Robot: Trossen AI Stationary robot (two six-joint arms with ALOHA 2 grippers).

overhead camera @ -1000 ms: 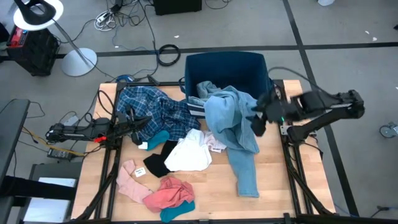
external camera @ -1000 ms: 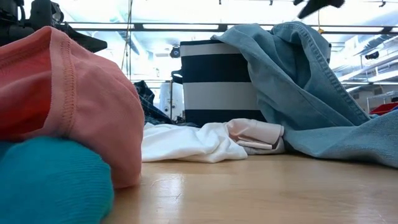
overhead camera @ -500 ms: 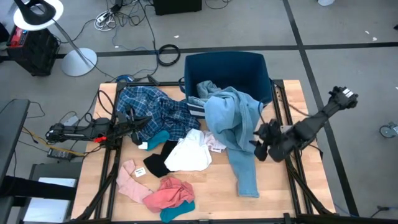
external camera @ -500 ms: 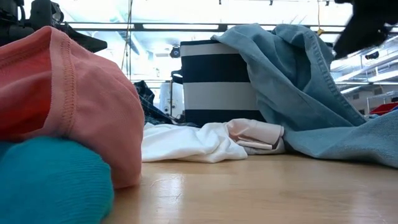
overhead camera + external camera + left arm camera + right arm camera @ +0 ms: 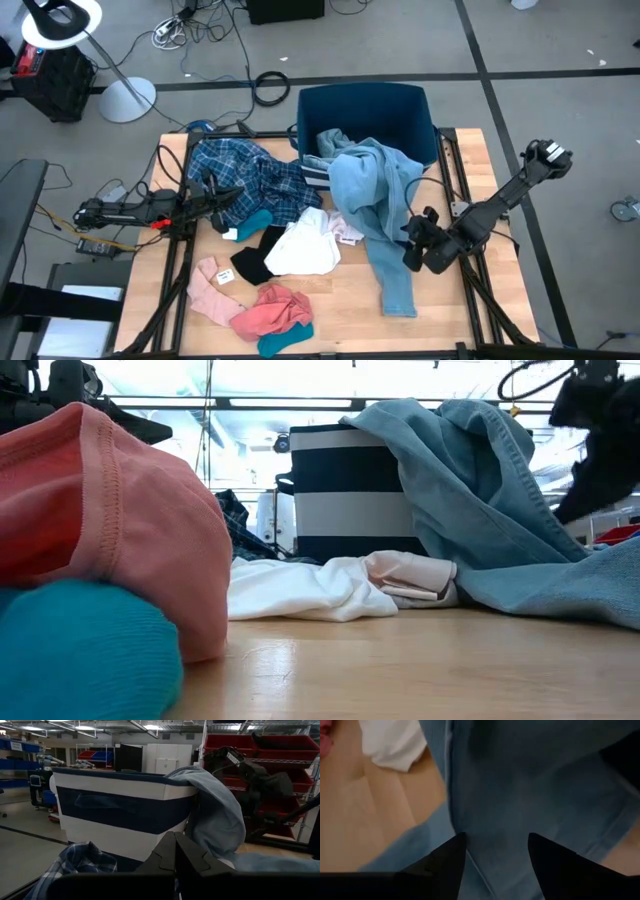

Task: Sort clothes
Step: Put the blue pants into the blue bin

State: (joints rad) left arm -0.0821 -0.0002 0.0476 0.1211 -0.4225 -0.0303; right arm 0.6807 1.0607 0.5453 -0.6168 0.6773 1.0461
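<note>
The right gripper (image 5: pixel 413 247) hangs low over the bench (image 5: pixel 440 310) near its right edge, fingers spread wide and holding nothing; in the right wrist view the two dark fingers (image 5: pixel 447 857) frame the light blue garment (image 5: pixel 375 205) just below them. That garment drapes from the rim of the dark blue bin (image 5: pixel 362 105) at the back edge down toward the front of the bench, its long leg ending near the front right part. The left gripper (image 5: pixel 222 197) rests at the left edge, closed tight with nothing between its fingers, its tip beside the blue plaid shirt (image 5: pixel 245 175), which lies bunched at the back left. A white piece (image 5: pixel 305 248) sits in the middle of the bench, touching a black piece (image 5: pixel 255 262) on its left. A teal sock (image 5: pixel 250 222) lies between the plaid shirt and the black piece. Toward the front left corner lies a pale pink piece (image 5: pixel 210 290), and just beside it a coral pink piece (image 5: pixel 272 308) lies on another teal bit (image 5: pixel 282 340) at the front edge. From table height the coral cloth (image 5: pixel 100 520) fills the near left, with the striped bin (image 5: pixel 345 490) behind
</note>
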